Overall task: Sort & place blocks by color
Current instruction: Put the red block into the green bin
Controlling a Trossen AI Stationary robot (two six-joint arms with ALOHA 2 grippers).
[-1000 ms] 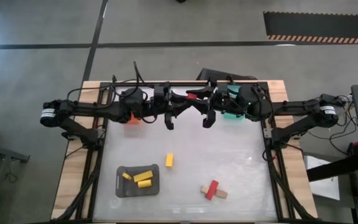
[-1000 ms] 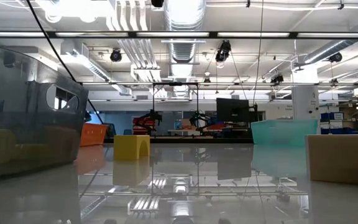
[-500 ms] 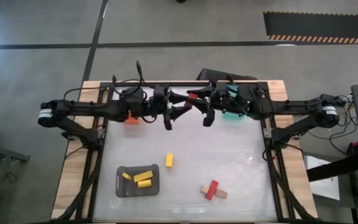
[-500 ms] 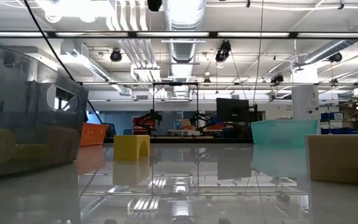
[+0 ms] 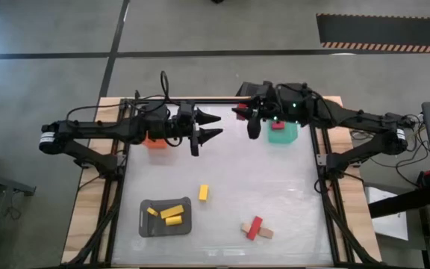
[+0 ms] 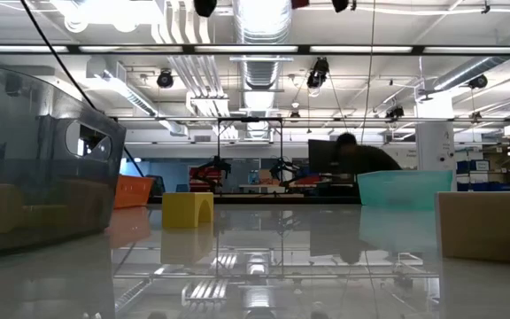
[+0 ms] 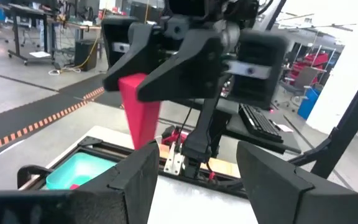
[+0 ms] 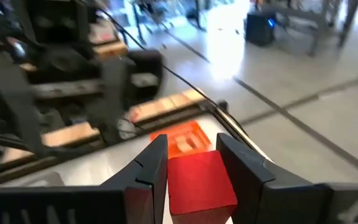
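Note:
My right gripper (image 5: 242, 113) is shut on a red block (image 8: 199, 182) above the table's far middle, beside the green tray (image 5: 284, 134), which holds another red block (image 5: 277, 125). My left gripper (image 5: 212, 126) faces it from the left, open and with nothing in it, near the orange tray (image 5: 155, 140). The grey tray (image 5: 165, 217) at the near left holds yellow blocks. One yellow block (image 5: 203, 192) lies flat on the table's middle. A red block (image 5: 254, 226) and a tan block (image 5: 266, 234) lie together at the near right. My right gripper pinches the red block between its two fingers (image 8: 149, 167), which press on two opposite faces of it (image 8: 197, 168). The fingers reach about level toward the table's left. The block is lifted clear of the table, and its free end (image 7: 143, 127) hangs below the fingers.
The two arms meet over the far edge, with their grippers a short way apart. The white table top (image 5: 260, 179) lies bare between the far trays and the loose blocks. In the low view the grey tray's wall (image 6: 42, 159) stands close on the left.
My left gripper has opened and let go of the red block. My right gripper has kept the block and pulled it away toward the far right, nearer the green tray.

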